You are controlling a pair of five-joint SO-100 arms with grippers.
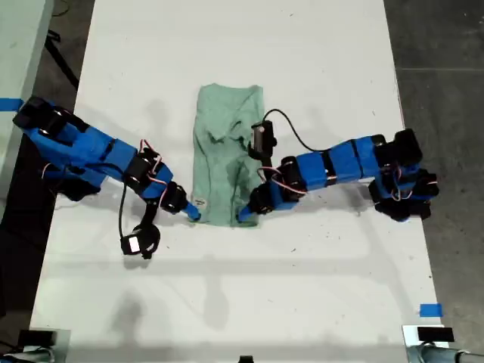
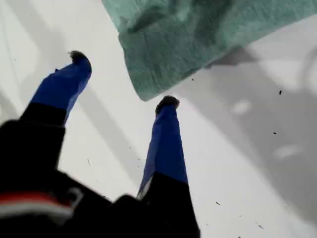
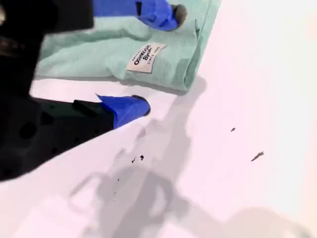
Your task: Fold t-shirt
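My first end effector (image 2: 122, 79) sits released at one near corner of the t-shirt (image 1: 227, 144), its jaws spread with the cloth corner just ahead and not pinched. My second end effector (image 3: 158, 59) is also released at the other near corner. One finger lies over the fabric by the label (image 3: 143, 58) and the other on the counter (image 1: 302, 287), probably ready to lift both corners together. The shirt lies as a narrow strip mid-counter, running toward the far edge.
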